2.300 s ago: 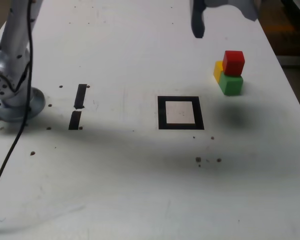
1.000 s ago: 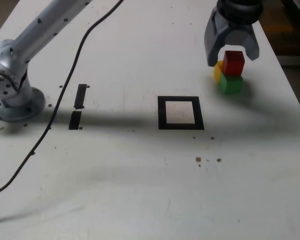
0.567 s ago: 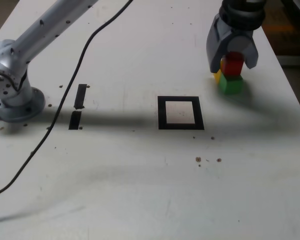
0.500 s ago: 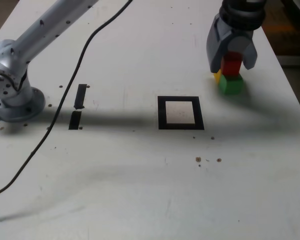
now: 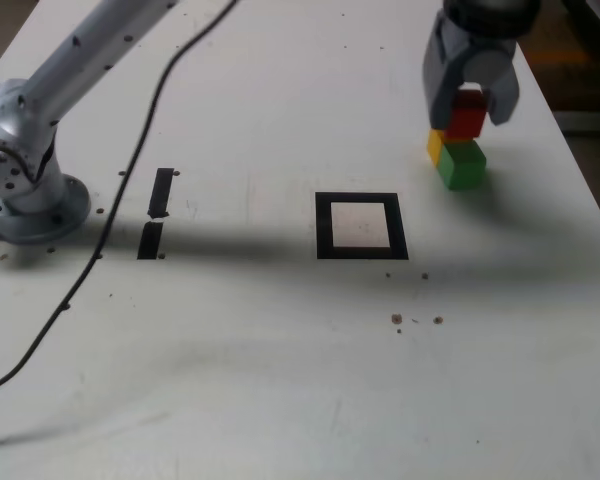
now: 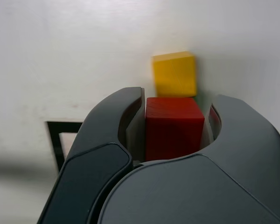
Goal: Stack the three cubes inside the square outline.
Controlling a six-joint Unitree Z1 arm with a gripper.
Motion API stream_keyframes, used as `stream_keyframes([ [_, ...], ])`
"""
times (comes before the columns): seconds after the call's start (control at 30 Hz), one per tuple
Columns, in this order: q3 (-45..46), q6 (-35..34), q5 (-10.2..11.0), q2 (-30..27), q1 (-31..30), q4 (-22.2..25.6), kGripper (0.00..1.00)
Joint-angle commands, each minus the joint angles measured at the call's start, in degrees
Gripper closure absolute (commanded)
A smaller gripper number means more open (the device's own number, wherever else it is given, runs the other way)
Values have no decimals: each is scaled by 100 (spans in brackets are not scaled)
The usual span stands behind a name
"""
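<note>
My arm [image 5: 75, 50] reaches from its base [image 5: 20, 190] near the desk's [image 5: 280, 380] left edge in the exterior view, up out of the picture and down again near the far right corner, with my gripper [image 5: 469, 98] pointing down. Its jaws are closed on the red cube [image 5: 467, 113], one on each side; the wrist view shows the red cube [image 6: 174, 127] pressed between them. In the exterior view the red cube sits just over the green cube [image 5: 462, 165]; I cannot tell whether they touch. The yellow cube [image 5: 435, 146] stands on the desk against the green one, behind it and slightly to the left in that view. The square outline [image 5: 360, 225] lies nearer the desk's middle, apart from the cubes and with only white inside. Two short black tape strips [image 5: 157, 210] lie towards my base. A black cable [image 5: 100, 240] trails over the desk on that side, and a few dark specks [image 5: 415, 320] dot the surface in front of the outline.
</note>
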Motion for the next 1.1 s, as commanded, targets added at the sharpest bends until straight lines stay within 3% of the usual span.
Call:
stream_keyframes([
  [0.0,512,-96,66,-815,-37,59,73],
  [0.17,1785,-464,131,-1856,-259,8,74],
  [0.3,2648,-887,14,-2178,-628,-208,74],
  [0.53,3867,-1554,-349,-2253,-1342,-1198,74],
  [0.67,4437,-1676,-495,-2368,-1428,-1728,74],
  [1.07,4757,-1704,-452,-2155,-1405,-2163,74],
])
